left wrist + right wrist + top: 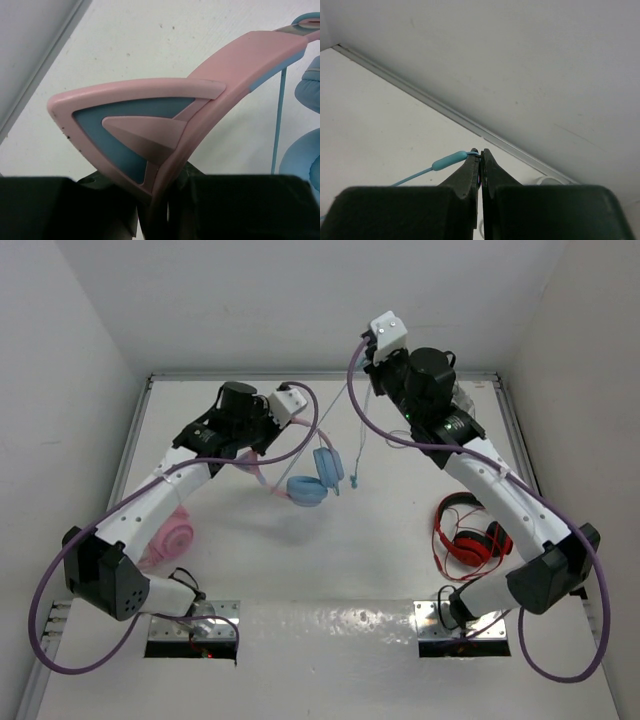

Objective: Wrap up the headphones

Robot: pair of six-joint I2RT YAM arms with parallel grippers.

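far left, the all-pink pair (172, 534) is lying on the bench (380, 550), partly under my left arm. my left gripper (160, 202) is closing almost fully on the headphones (306, 488), pinching the thin pink headband between its fingers. in the left wrist view one of the band's cat ears (135, 127), pink with a blue inlay, is standing just above my fingertips, and the band is curving up and away to the right.

from above, the two light-blue ear cups are hanging at the end of the band, just right of my left gripper and near the middle of the bench, toward the back. a soft shadow is lying on the bench just in front of them; i cannot tell whether the cups are touching the surface.

the thin pale cable (278, 120) is running up from the cups toward my right arm, which is reaching high near the back wall (530, 65). my right gripper (479, 164) is fully shut, its fingertips nipping the cable. a teal sleeve (449, 161) on the cable is sitting just left of the tips, with the line trailing down and left from it.

far right, a red pair (462, 536) is resting on the bench beside my right arm, well apart from the blue cups.
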